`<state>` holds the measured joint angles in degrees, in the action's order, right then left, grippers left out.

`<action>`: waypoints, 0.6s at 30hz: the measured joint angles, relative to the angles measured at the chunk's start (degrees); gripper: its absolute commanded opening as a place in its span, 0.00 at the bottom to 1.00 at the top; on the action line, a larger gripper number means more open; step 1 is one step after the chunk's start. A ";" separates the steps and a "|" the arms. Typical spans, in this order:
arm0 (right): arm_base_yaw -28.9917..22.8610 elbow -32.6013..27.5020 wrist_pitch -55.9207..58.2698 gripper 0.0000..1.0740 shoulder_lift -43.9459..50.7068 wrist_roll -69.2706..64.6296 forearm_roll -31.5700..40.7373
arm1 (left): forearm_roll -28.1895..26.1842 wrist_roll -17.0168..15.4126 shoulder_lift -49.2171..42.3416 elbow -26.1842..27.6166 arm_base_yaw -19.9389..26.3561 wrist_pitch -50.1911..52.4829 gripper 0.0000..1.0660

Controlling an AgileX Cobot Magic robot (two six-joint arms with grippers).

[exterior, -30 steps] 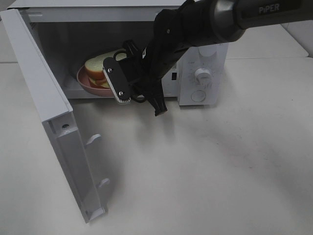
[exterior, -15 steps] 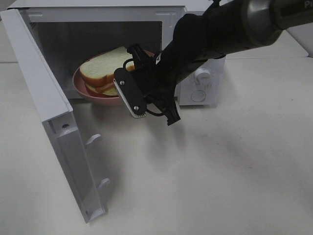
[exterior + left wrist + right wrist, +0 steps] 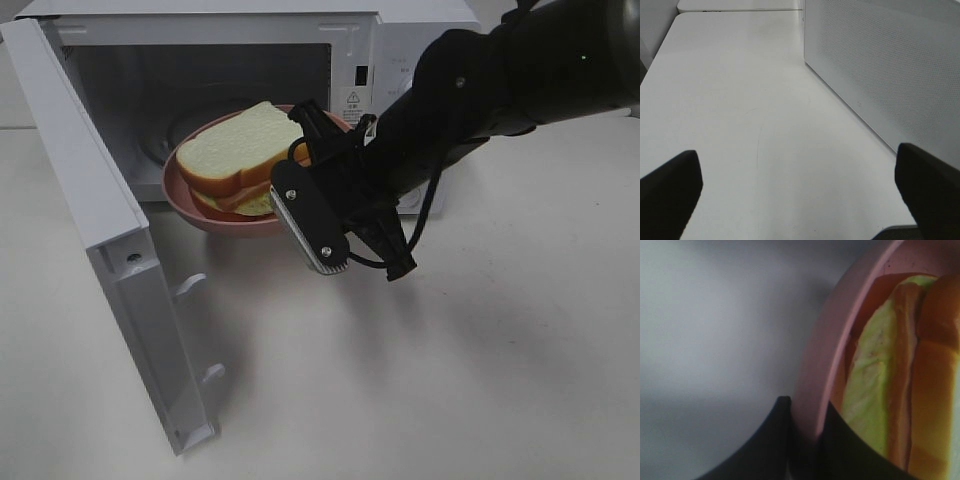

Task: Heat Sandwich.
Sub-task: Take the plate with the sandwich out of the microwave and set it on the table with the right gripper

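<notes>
White microwave door (image 3: 110, 270) hangs wide open at far left; white boxy microwave (image 3: 230, 20) behind, cavity open. Left gripper (image 3: 800, 192): black fingers spread fully apart, holding nothing, over bare white tabletop (image 3: 740, 100) beside microwave's perforated side wall. Round pink plate (image 3: 215, 215) sits at cavity mouth, raised off table. On it the sandwich (image 3: 245, 150), white bread w/ tan crust, meat + pale green filling. Right gripper (image 3: 802, 435), black, pinched nearly closed on plate rim, one finger inside, one outside. Black arm (image 3: 500, 90) extends to right.
</notes>
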<state>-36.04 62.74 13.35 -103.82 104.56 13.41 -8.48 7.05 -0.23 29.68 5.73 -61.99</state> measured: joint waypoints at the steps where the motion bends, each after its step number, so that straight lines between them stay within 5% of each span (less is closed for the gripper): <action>1: 0.00 -0.86 -0.06 0.00 0.74 0.00 0.00 | 0.00 0.00 0.00 0.00 0.00 0.00 0.94; 18: 0.23 -13.75 -1.55 0.00 12.49 -1.09 0.29 | 0.00 0.00 0.00 0.00 0.00 0.00 0.94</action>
<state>-35.81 48.99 11.80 -91.33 103.48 13.69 -8.48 7.05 -0.23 29.68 5.73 -61.99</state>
